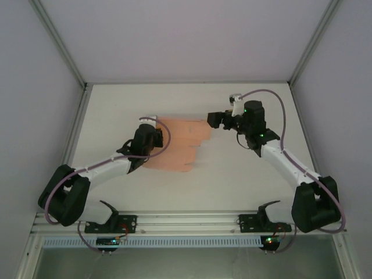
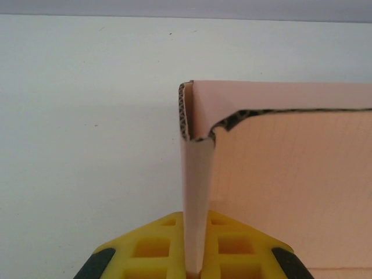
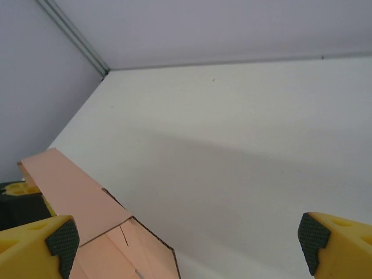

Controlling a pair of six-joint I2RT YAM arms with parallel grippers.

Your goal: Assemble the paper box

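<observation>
The paper box [image 1: 181, 145] is a salmon-pink card sheet lying mid-table, its left flap folded upright. My left gripper [image 1: 152, 137] is at the sheet's left edge. In the left wrist view its yellow fingers [image 2: 168, 244] are shut on that upright flap [image 2: 196, 180], and the rest of the paper box [image 2: 290, 186] spreads to the right. My right gripper [image 1: 215, 120] hovers just off the sheet's far right corner. Its jaws stand wide open [image 3: 187, 239] with nothing between them, and a raised edge of the paper box [image 3: 75, 192] shows at the lower left.
White table [image 1: 244, 174] enclosed by pale walls with aluminium posts [image 1: 58, 43]. A metal rail [image 1: 186, 221] carrying both arm bases runs along the near edge. Bare table lies right of and beyond the sheet.
</observation>
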